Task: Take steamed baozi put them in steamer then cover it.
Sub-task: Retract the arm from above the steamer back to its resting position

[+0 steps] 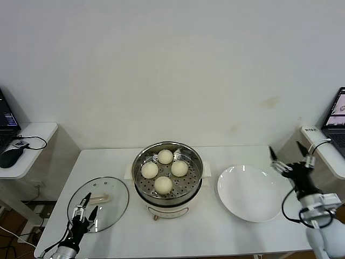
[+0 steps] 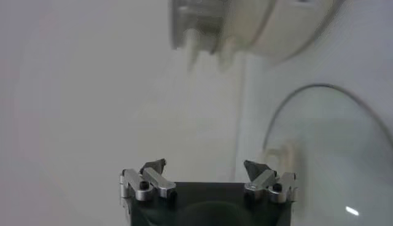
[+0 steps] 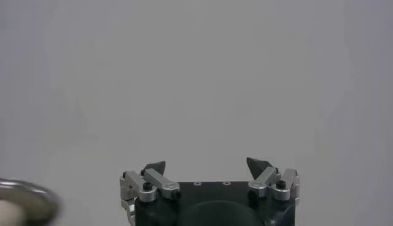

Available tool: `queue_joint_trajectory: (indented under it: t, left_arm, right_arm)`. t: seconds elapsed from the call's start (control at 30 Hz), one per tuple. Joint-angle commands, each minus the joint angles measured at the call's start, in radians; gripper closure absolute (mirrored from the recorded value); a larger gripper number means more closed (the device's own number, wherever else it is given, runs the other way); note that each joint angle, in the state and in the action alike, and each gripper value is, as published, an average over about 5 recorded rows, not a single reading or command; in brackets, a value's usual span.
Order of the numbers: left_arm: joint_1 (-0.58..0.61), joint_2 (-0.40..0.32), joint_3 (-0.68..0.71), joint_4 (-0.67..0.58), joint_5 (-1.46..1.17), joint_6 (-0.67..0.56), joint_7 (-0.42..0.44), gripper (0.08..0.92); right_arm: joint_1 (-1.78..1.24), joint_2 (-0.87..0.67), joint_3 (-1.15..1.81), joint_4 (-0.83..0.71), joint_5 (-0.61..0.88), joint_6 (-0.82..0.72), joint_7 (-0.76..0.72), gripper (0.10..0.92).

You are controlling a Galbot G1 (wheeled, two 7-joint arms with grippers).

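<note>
The right gripper (image 3: 209,164) stood with its jaws wide apart and nothing between them, facing a plain pale surface. A shiny metal rim (image 3: 27,195) showed at one edge.

The left gripper (image 1: 85,208) hangs over the near edge of the cover (image 1: 110,189), which lies flat on the table (image 1: 183,232) with its handle (image 1: 101,199) just beyond and to the right of the fingertips. Farther right of that gripper and a little behind it stands the steamer (image 1: 141,186), mid-table. All four baozi (image 1: 163,184) sit on its tray, one at the back, one at the front, one to either side. The plate (image 1: 248,197) lies right of the steamer, apart from it. The right gripper (image 1: 287,155) hovers by the plate's far right rim, near the table's right end.
</note>
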Motion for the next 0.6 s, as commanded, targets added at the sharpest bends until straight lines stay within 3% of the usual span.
queue_joint_trajectory:
  t: [0.03, 0.6]
  left_arm:
    - [-0.103, 0.017, 0.061, 0.093, 0.144, 0.005, 0.029, 0.177]
    - [-0.266, 0.05, 0.086, 0.216, 0.1, 0.031, 0.055, 0.177]
  right_arm:
    - [-0.126, 0.086, 0.184, 0.012, -0.011, 0.059, 0.013, 0.203]
    - [-0.172, 0.13, 0.168, 0.035, -0.046, 0.069, 0.008, 0.203]
